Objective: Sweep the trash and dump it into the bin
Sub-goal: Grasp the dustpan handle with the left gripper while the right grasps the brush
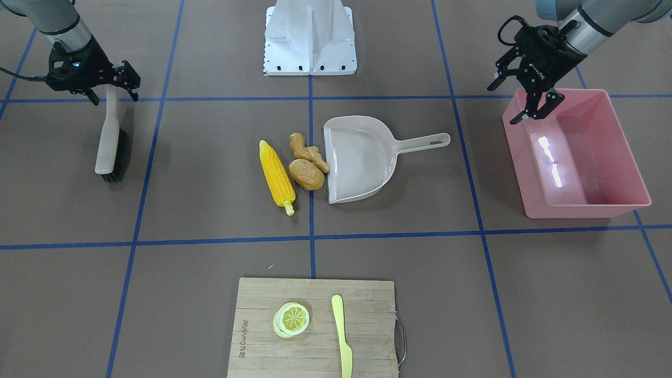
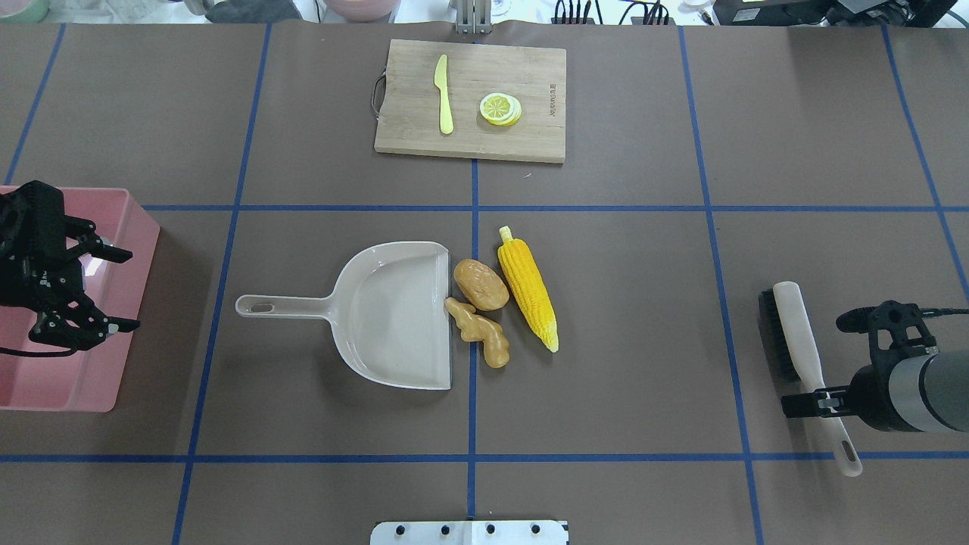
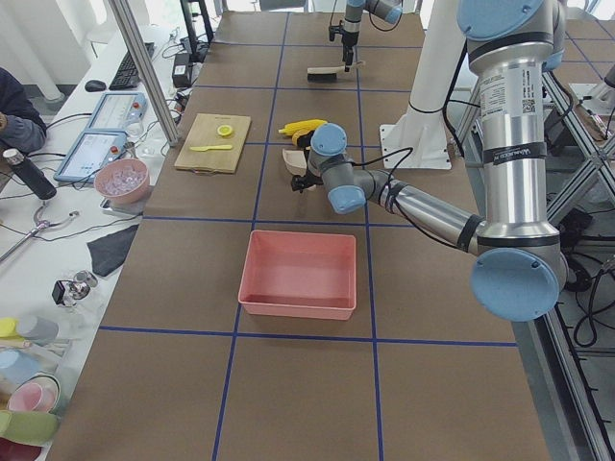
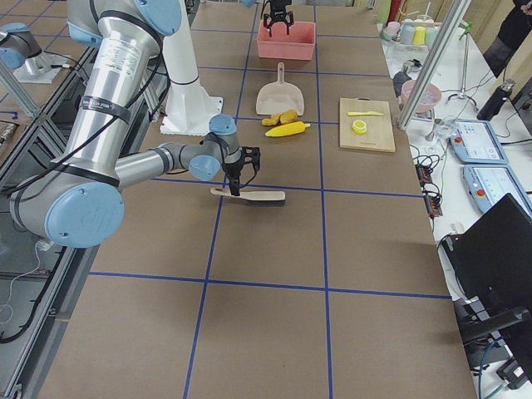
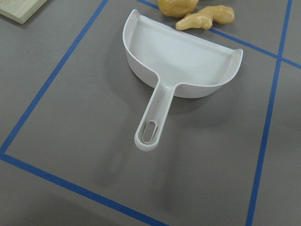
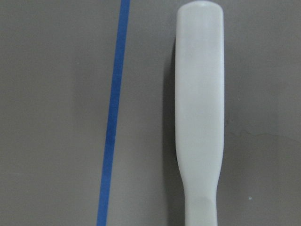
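Brown taped tabletop (image 1: 210, 262) holds our trash (image 1: 302, 172) mid-table: corn cob (image 1: 276, 176), ginger root (image 1: 308, 150) and potato (image 1: 311, 178) huddle at the dustpan's (image 1: 362, 157) open lip, ready for sweeping in. Well aside sits the pink bin (image 1: 583, 210), our left gripper (image 2: 125, 292) hovering spread above it. Our right gripper (image 1: 114, 97) straddles the brush (image 1: 107, 152) handle, fingers apart, not yet clamped.

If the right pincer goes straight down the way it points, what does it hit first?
Most likely the brush handle: the right pincer points down with open fingers either side of it. The table lies just beneath; the gap left is unclear.
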